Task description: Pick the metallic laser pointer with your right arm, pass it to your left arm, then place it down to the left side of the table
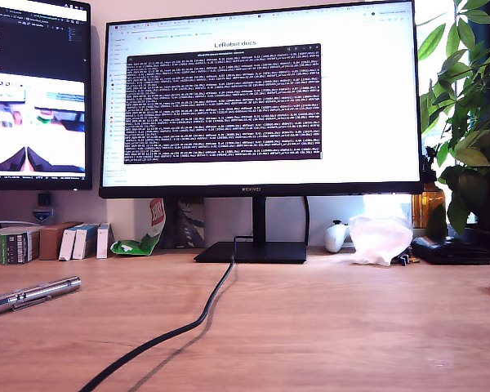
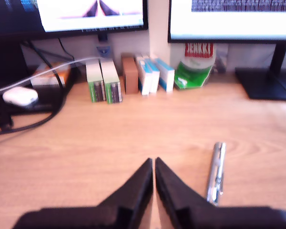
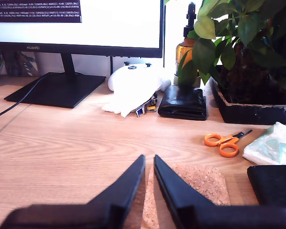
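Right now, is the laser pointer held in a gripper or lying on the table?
Lying on the table. The laser pointer rests flat on the wood beside my first gripper, which is shut and holds nothing.

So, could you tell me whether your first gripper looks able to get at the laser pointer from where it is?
Probably yes: the laser pointer lies on bare table just beside my first gripper, nothing between them, though its jaws are shut and must open first.

Our exterior view sits low on the table, facing the monitor. Both wrist views look forward over their fingers, sharing it.
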Action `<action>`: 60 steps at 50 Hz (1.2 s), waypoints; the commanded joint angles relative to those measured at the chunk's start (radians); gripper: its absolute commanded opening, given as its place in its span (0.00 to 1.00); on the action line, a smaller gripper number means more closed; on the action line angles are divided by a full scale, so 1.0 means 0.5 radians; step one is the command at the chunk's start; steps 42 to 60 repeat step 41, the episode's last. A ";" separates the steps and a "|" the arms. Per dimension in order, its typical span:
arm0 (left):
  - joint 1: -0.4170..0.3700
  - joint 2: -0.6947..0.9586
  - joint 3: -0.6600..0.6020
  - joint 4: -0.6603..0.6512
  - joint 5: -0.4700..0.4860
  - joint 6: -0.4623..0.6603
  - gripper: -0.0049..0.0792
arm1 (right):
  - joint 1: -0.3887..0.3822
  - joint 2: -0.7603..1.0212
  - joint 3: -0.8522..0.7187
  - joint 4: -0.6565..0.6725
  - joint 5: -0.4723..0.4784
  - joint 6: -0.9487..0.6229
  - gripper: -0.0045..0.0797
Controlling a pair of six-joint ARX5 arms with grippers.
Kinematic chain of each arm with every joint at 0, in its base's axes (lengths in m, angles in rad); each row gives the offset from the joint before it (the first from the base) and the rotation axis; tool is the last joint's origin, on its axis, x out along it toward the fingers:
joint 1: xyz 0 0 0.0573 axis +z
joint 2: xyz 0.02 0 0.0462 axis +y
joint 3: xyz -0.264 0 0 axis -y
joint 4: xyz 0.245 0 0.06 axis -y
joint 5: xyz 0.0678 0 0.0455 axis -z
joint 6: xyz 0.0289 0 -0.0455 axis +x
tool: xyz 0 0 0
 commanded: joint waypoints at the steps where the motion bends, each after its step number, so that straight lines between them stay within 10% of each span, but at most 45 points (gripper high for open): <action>1: 0.072 -0.016 -0.062 -0.042 0.026 0.019 0.04 | -0.001 -0.013 -0.007 0.012 -0.005 0.015 0.12; 60: 0.089 -0.016 -0.061 -0.037 0.025 -0.019 0.04 | -0.001 -0.013 -0.007 0.012 -0.005 0.015 0.12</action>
